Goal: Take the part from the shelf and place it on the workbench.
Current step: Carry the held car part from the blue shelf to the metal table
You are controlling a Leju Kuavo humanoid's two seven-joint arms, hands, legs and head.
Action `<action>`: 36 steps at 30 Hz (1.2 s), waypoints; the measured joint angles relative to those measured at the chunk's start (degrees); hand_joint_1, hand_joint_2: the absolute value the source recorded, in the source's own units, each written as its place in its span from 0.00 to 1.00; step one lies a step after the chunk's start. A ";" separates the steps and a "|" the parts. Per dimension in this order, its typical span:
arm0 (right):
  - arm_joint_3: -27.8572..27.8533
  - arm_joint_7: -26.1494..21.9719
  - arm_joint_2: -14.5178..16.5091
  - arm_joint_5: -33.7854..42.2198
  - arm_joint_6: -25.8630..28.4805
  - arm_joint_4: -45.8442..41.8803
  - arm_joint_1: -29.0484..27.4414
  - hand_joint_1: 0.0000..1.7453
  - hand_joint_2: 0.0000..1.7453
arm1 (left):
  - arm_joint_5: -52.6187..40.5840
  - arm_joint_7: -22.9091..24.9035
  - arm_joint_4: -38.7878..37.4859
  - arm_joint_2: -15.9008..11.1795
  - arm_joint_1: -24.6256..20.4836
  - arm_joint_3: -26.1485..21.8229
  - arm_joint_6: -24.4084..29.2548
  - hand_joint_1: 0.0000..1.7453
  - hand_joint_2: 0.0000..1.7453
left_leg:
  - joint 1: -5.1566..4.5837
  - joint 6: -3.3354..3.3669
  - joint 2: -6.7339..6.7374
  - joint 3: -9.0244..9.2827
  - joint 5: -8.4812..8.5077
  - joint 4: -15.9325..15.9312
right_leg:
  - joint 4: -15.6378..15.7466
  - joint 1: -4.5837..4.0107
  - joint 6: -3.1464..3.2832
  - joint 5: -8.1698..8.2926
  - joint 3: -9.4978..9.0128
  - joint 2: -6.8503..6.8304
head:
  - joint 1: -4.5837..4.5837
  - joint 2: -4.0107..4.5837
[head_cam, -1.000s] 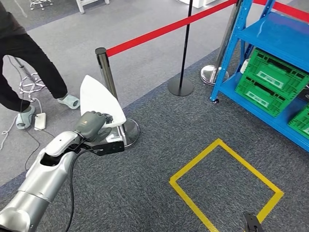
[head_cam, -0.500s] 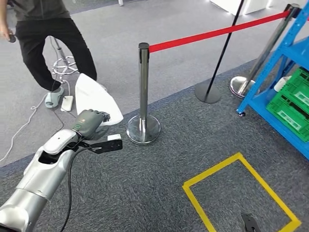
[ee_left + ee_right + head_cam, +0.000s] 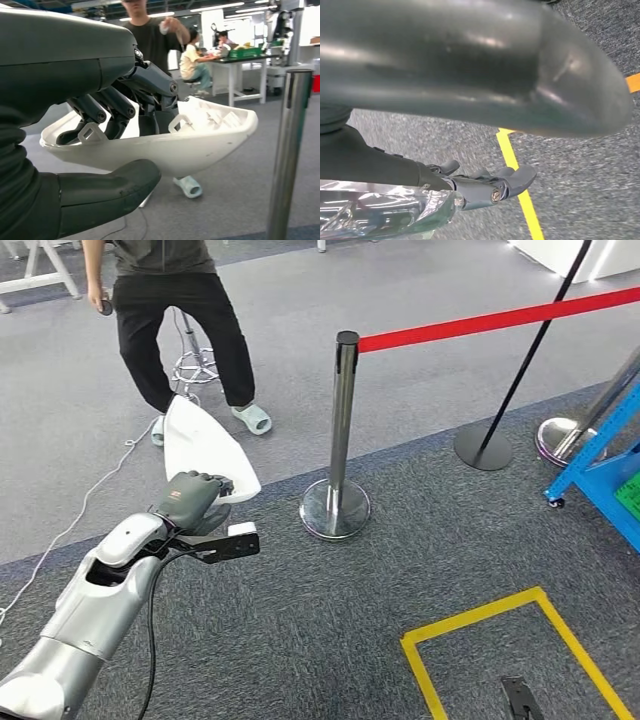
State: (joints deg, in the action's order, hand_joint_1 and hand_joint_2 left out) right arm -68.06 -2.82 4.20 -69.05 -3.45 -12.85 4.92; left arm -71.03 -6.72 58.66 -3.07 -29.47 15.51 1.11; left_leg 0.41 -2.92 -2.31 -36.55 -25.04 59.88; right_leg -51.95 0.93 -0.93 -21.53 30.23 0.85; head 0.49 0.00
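The part is a white, pointed plastic shell (image 3: 204, 450), held out in front of me at the left, above the carpet. My left hand (image 3: 189, 502) grips it at its near edge. In the left wrist view the dark fingers (image 3: 124, 100) reach inside the shell (image 3: 196, 147) and the thumb lies under it. My right hand (image 3: 486, 185) hangs over the grey carpet with its fingers stretched out, holding nothing.
A chrome stanchion post (image 3: 341, 430) with a red belt (image 3: 498, 318) stands ahead. A person (image 3: 181, 310) stands behind the part at the back left. Yellow floor tape (image 3: 483, 620) marks a square at the lower right. A blue shelf corner (image 3: 604, 455) is at the right edge.
The whole picture has swung left: my camera turned away from the blue shelf, which slid off to the right. My left hand still holds the white part the same way.
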 joint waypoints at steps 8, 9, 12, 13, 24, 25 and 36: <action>0.00 0.14 0.00 -0.21 0.07 0.00 0.00 0.00 0.00 | -0.90 0.68 0.33 0.28 0.01 -0.21 -0.01 1.00 1.00 | -0.32 0.64 5.81 4.19 4.56 -6.40 | -0.28 -0.51 -0.64 -0.71 -0.47 -4.93 | 0.09 0.00; 0.00 0.15 0.01 -0.22 0.07 0.00 -0.04 0.00 0.00 | -0.90 0.69 0.38 0.40 -0.17 -0.23 -0.01 1.00 1.00 | -0.45 0.93 6.55 5.15 4.83 -8.23 | -0.36 -0.67 -0.99 -0.82 -0.50 -5.51 | 0.01 0.00; 0.00 0.21 0.02 -0.26 0.11 0.00 0.06 0.00 0.00 | -0.91 0.71 0.45 0.49 -0.13 -0.43 -0.01 1.00 1.00 | -0.53 1.87 4.80 5.64 4.89 -9.70 | -0.53 -0.51 -1.95 -1.38 -0.57 -6.74 | -0.25 0.00; 0.01 0.18 0.04 -0.30 0.21 0.00 0.12 0.00 0.00 | -0.91 0.74 0.49 0.44 -0.01 -0.56 -0.02 1.00 1.00 | -0.44 2.16 4.17 5.78 5.01 -9.88 | -1.73 -0.37 -2.18 -2.31 -0.12 -5.88 | -0.30 0.00; 0.06 -0.86 0.09 -0.78 1.08 0.00 -0.06 0.00 0.00 | -1.11 0.80 0.82 0.61 0.73 -1.34 -0.36 1.00 1.00 | 0.13 1.65 -3.22 6.05 5.26 -9.99 | -1.20 0.29 -2.40 -0.03 0.42 4.13 | -0.76 0.00; 0.07 -0.87 0.09 -0.79 1.10 0.00 -0.03 0.00 0.00 | -1.14 0.79 0.82 0.61 0.75 -1.35 -0.36 1.00 1.00 | 0.21 1.29 -3.80 5.85 5.44 -10.08 | -0.51 0.25 -2.24 -0.17 0.00 4.27 | -0.80 0.00; 0.07 -0.05 0.09 -1.30 0.98 0.00 -0.01 0.00 0.00 | -1.81 -0.08 0.84 -0.15 1.28 -0.88 -0.37 1.00 1.00 | -0.09 0.27 2.33 -0.62 1.23 2.41 | 0.75 -0.17 -0.16 0.13 -0.58 -3.45 | -0.19 0.00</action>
State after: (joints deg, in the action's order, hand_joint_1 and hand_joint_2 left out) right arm -67.99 -2.87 4.28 -70.35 -2.47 -12.85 4.91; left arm -72.84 -6.80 59.51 -3.22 -28.19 14.63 0.75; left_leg 0.32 -2.64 0.02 -37.18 -23.81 62.30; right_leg -51.20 0.76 -1.09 -21.40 29.65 -2.60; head 0.30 0.00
